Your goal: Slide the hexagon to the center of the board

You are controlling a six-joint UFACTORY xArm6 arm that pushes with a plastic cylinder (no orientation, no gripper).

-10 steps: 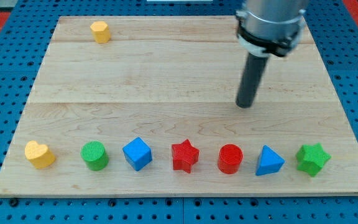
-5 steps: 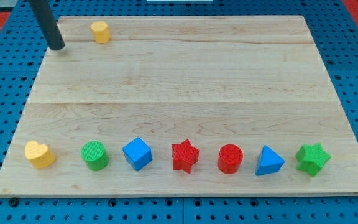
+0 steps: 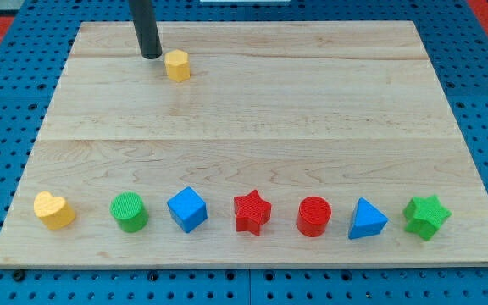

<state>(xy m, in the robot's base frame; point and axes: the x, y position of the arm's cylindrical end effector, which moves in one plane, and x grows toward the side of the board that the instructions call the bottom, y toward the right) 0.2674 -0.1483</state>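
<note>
The yellow hexagon [image 3: 177,65] lies on the wooden board [image 3: 252,119] near the view's top, left of the middle. My tip [image 3: 151,56] stands just to the hexagon's upper left, close to it or touching it; I cannot tell which. The dark rod rises from there out of the view's top.
A row of blocks lies along the view's bottom: a yellow heart [image 3: 53,210], a green cylinder [image 3: 130,212], a blue cube [image 3: 186,209], a red star [image 3: 252,212], a red cylinder [image 3: 314,216], a blue triangle [image 3: 366,220] and a green star [image 3: 426,216].
My tip went from the board's right to its top left corner, then came right behind the hexagon. The hexagon has slid right and a little down the view.
</note>
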